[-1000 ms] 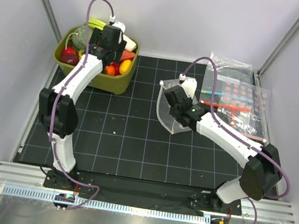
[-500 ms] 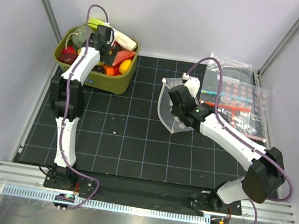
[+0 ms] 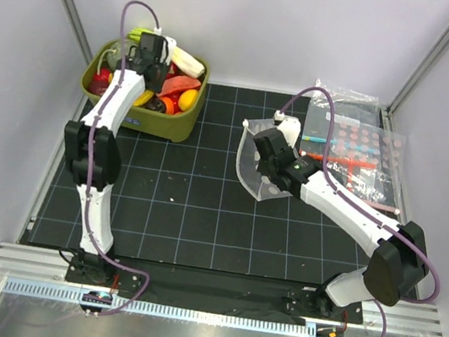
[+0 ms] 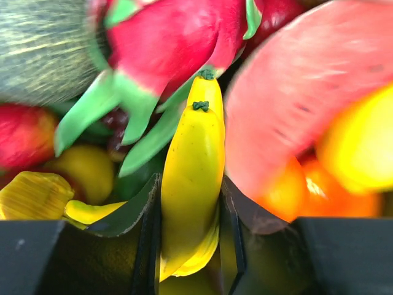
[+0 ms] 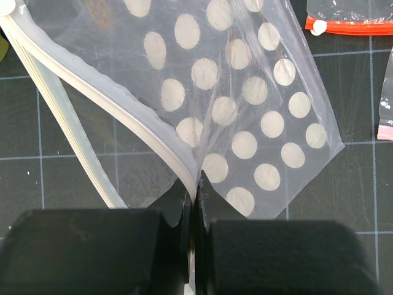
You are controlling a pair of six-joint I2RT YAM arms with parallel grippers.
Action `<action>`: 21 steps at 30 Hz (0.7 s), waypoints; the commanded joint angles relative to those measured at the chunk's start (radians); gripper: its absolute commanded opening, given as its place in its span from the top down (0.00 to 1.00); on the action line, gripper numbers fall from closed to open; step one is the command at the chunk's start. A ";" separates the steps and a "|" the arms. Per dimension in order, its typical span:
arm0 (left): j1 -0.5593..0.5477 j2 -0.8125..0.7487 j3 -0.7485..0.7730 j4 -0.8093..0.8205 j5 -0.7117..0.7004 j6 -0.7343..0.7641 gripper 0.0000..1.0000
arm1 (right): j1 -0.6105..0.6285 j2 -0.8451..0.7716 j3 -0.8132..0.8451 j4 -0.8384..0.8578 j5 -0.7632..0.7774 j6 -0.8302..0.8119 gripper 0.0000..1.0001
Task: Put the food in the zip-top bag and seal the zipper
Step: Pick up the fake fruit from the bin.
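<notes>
The food point(image 3: 177, 88) is a heap of toy fruit and vegetables in a green bin point(image 3: 171, 126) at the back left. My left gripper point(image 3: 148, 58) reaches down into the bin. In the left wrist view its fingers point(image 4: 153, 209) press both sides of a yellow banana point(image 4: 191, 153), which lies beside a pink-red fruit point(image 4: 172, 37). My right gripper point(image 3: 264, 145) is shut on the edge of the cream-dotted zip-top bag point(image 3: 251, 173) and holds it up above the mat. In the right wrist view the zipper point(image 5: 132, 114) curves away from the jaws, with the bag's mouth gaping.
Clear bags with pink-red dots point(image 3: 356, 147) lie at the back right, one with a red strip point(image 5: 350, 24). Black gridded mat point(image 3: 184, 205) covers the table. White walls and metal posts close in the sides and back.
My left gripper has moved deeper into the bin and closed from wide open round the banana. The right arm shifted slightly, still holding the bag.
</notes>
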 commanded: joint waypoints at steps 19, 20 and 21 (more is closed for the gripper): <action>-0.025 -0.640 -0.500 0.474 0.507 -0.715 1.00 | -0.009 -0.041 -0.009 0.059 -0.058 0.006 0.99; -0.028 -0.662 -0.553 0.615 0.541 -0.771 1.00 | -0.009 -0.041 -0.011 0.068 -0.070 0.006 0.99; -0.035 -0.682 -0.602 0.686 0.599 -0.823 1.00 | -0.009 -0.041 -0.012 0.071 -0.096 0.006 0.99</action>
